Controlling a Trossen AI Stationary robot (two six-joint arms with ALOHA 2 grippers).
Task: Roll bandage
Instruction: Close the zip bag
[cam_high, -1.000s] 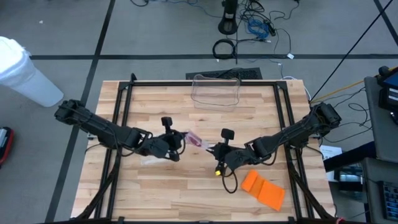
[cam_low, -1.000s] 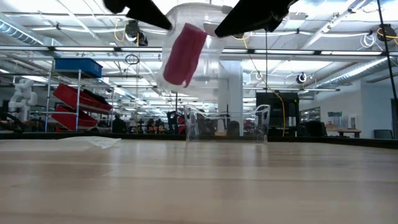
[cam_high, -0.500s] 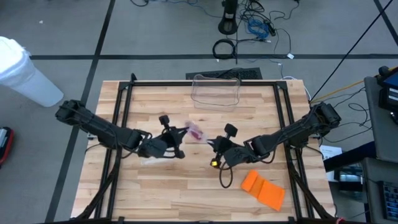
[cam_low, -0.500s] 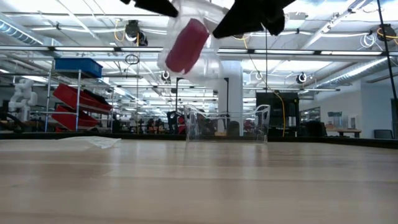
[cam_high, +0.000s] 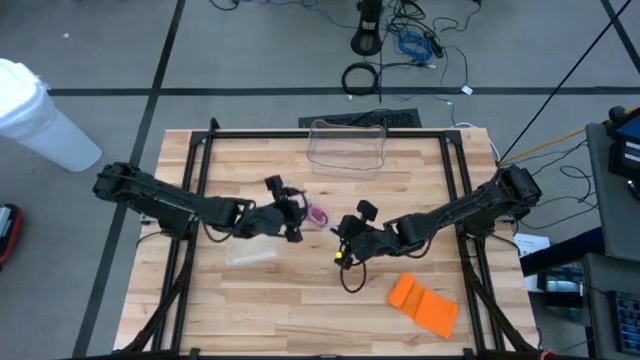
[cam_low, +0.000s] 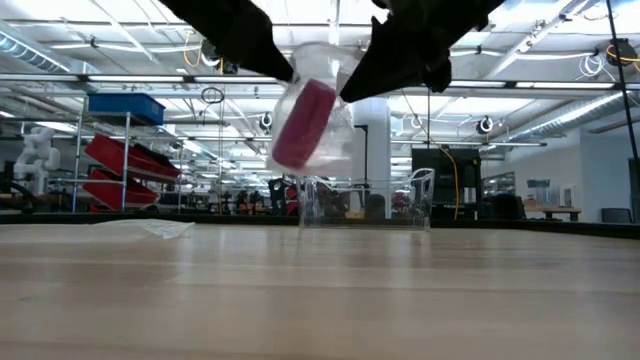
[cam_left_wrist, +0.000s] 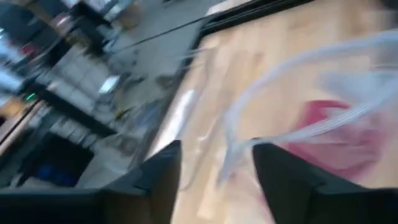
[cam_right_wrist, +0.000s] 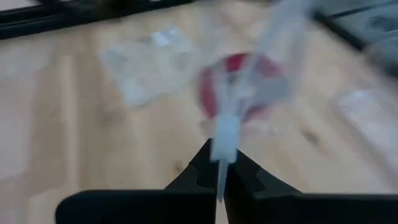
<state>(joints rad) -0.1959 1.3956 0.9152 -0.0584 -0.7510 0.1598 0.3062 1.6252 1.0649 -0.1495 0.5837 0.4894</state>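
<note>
My left claw (cam_left_wrist: 214, 163) just spread apart, letting go of clear plastic bag (cam_low: 325, 120) with pink rolled bandage (cam_low: 302, 124) inside. My right claw (cam_right_wrist: 218, 173) stays clamped on bag edge, so bag hangs above wooden table (cam_high: 300, 290), one-sided. Unwrapping not done; rolling can't start.

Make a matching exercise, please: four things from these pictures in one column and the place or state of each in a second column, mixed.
1. right tool
2. left tool
3. orange item
4. clear bin

a. open beside the bag
b. flat on the table, near the right arm
c. at the far edge of the table
d. shut on the clear bag

Pairs: 1-d, 2-a, 3-b, 4-c
</note>
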